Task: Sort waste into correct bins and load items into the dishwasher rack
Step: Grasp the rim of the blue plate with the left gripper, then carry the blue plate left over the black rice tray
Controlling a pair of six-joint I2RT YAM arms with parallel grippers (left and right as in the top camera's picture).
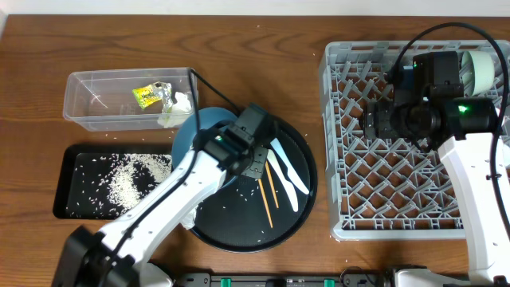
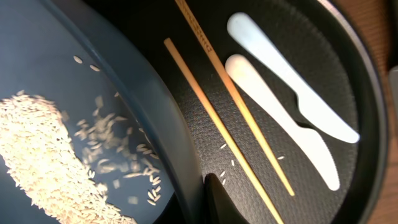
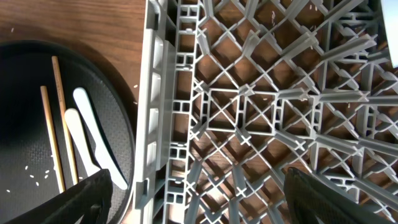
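Observation:
My left gripper (image 1: 229, 156) is shut on the rim of the large blue dish (image 1: 194, 129), which is over the left side of the round black tray. In the left wrist view the gripper (image 2: 202, 196) pinches the dish rim (image 2: 161, 106), and loose rice (image 2: 37, 155) lies in the dish. Two chopsticks (image 1: 267, 195) and two white flat utensils (image 1: 288, 171) lie on the round tray. The clear tub (image 1: 88, 100) holds the yellow-green wrapper (image 1: 149, 96) and tissues (image 1: 177, 108). The black rectangular tray (image 1: 62, 187) holds rice (image 1: 131, 175). My right gripper (image 1: 373, 119) is open and empty over the grey rack (image 1: 398, 187).
The large round black tray (image 1: 239, 233) sits between the bins and the rack, close to the rack's left wall (image 3: 158, 124). A pale bowl (image 1: 482, 68) stands in the rack's far right corner. Stray rice grains lie on the round tray (image 2: 348, 74).

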